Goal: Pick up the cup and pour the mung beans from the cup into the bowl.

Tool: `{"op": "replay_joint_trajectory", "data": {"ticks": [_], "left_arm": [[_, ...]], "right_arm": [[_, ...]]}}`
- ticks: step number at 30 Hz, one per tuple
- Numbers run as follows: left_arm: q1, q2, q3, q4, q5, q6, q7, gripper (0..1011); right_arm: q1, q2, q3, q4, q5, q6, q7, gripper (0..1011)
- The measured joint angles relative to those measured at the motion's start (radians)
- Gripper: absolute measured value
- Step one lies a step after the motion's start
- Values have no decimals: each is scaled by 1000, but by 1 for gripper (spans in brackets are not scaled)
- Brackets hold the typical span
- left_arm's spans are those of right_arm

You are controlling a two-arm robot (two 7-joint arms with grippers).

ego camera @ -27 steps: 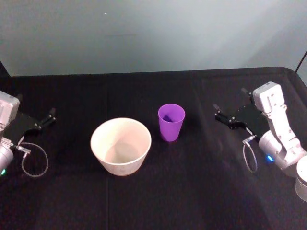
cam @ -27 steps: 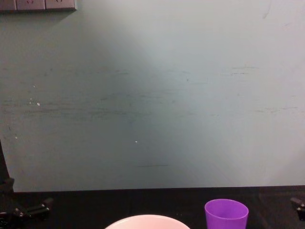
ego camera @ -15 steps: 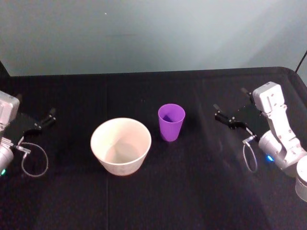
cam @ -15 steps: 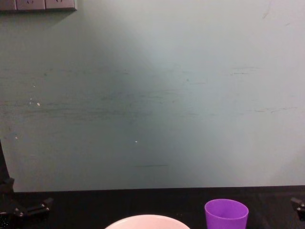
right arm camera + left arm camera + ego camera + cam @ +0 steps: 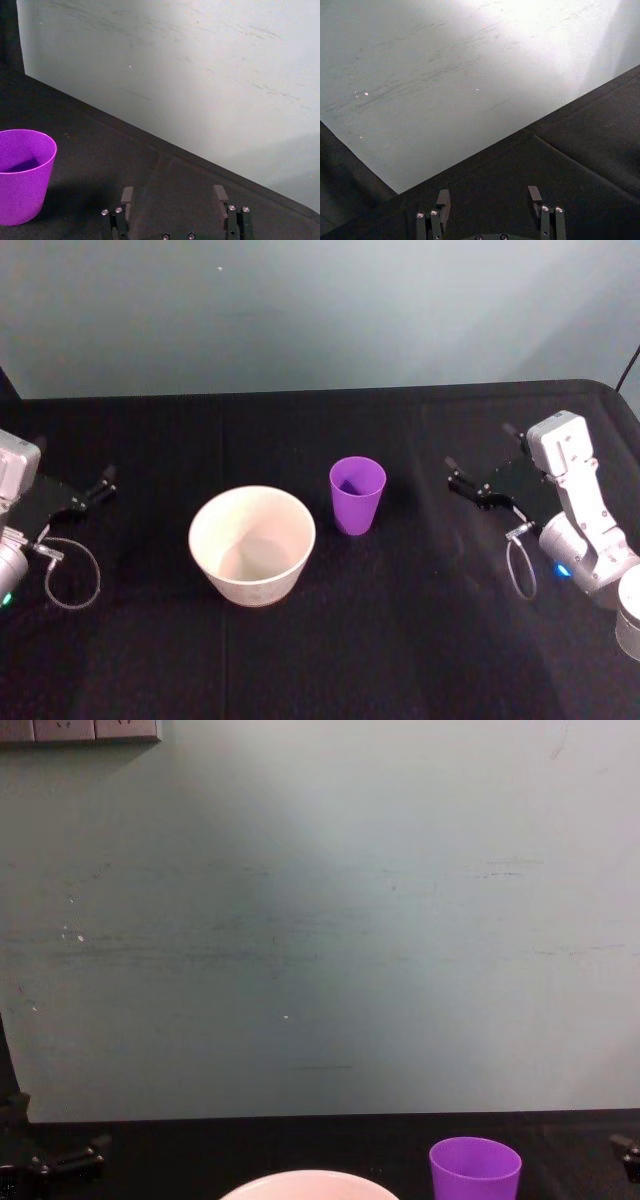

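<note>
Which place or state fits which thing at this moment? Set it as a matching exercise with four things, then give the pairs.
Things:
1. cup
2. bowl
3. left gripper
4. right gripper

Places and states:
a. far left, open, holding nothing
b. upright, just right of the bowl
c. far right, open, on the cup's side
d. middle, just left of the cup

Pairs: 1-b, 2-d, 3-a, 4-c

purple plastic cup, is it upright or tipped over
Upright. The small purple plastic cup stands on its narrow base on the black table, open mouth facing up, apart from the wide pale bowl.
</note>
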Motion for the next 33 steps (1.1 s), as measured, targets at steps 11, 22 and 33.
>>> {"op": "replay_joint_trajectory", "data": {"ticks": [11,22,33], "left_arm": [[0,0,0,0,0,0,0,1011],[0,0,0,0,0,0,0,1011],[0,0,0,0,0,0,0,1012]], "right_arm": [[-52,28,24,-42,19,-42,49,1003],[-124,89,49,-45,180,-144,333,1003],[-43,30,14,46,272,-114,551,1003]]}}
